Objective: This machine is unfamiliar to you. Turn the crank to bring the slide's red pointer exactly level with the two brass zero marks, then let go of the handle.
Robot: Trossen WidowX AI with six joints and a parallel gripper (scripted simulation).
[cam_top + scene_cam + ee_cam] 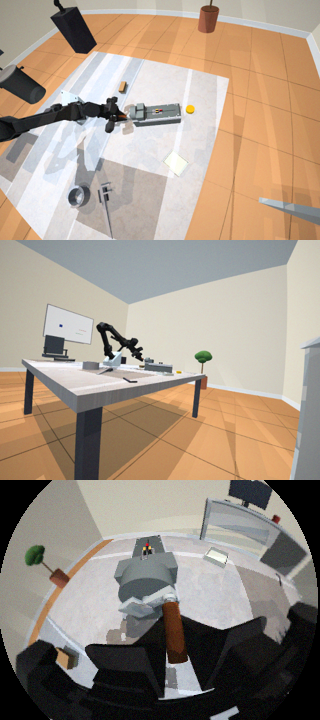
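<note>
The grey machine (pixel 168 114) (pixel 158 368) lies on the table with its rounded crank housing (pixel 133 112) (pixel 146 581) toward the arm. A pale crank arm (pixel 161 596) carries an orange-brown handle (pixel 122 116) (pixel 175 640). My gripper (pixel 125 117) (pixel 170 618) is shut on the handle, with a dark finger on each side of it. The red pointer (pixel 160 110) (pixel 147 544) stands slightly past the brass marks (pixel 156 110) on the side away from the crank. Exact marks are tiny in every view; the pointer cannot be made out in the exterior view.
A wooden block (pixel 122 86) (pixel 63 658) lies beside the arm. A yellow disc (pixel 190 109) (pixel 178 372) is beyond the machine's far end. A pale tray (pixel 176 162) (pixel 217 556), a grey ring (pixel 71 198) (pixel 90 366) and a caliper (pixel 104 200) lie to one side.
</note>
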